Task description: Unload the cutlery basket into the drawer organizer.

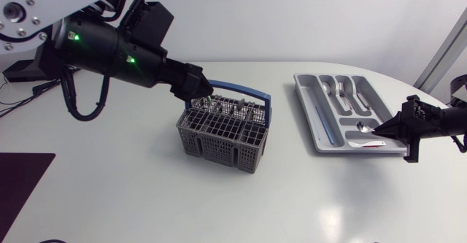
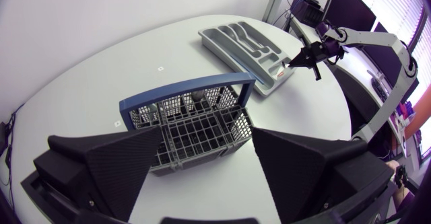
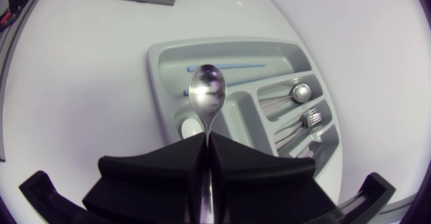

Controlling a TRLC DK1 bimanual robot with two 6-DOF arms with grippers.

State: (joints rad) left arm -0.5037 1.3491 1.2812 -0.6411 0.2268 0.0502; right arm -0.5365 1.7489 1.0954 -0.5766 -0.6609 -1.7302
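Observation:
The grey cutlery basket (image 1: 222, 130) with a blue handle (image 1: 248, 94) stands mid-table, cutlery handles showing at its back. My left gripper (image 1: 201, 91) hovers open over the basket's back left corner. In the left wrist view its fingers (image 2: 128, 163) spread wide above the basket (image 2: 195, 126). The grey drawer organizer (image 1: 310, 119) lies to the right. My right gripper (image 1: 385, 130) is shut on a spoon (image 1: 363, 127) over the organizer's near right part. In the right wrist view the spoon (image 3: 207, 93) sticks out ahead of the gripper (image 3: 205, 140), bowl over a compartment of the organizer (image 3: 158, 69).
Spoons (image 3: 300, 91) and forks (image 3: 310, 120) lie in the organizer's side compartments, and a blue-handled piece (image 3: 232, 66) in the long one. A dark mat (image 1: 18, 177) lies at the table's left edge. The table's back edge curves around at the right.

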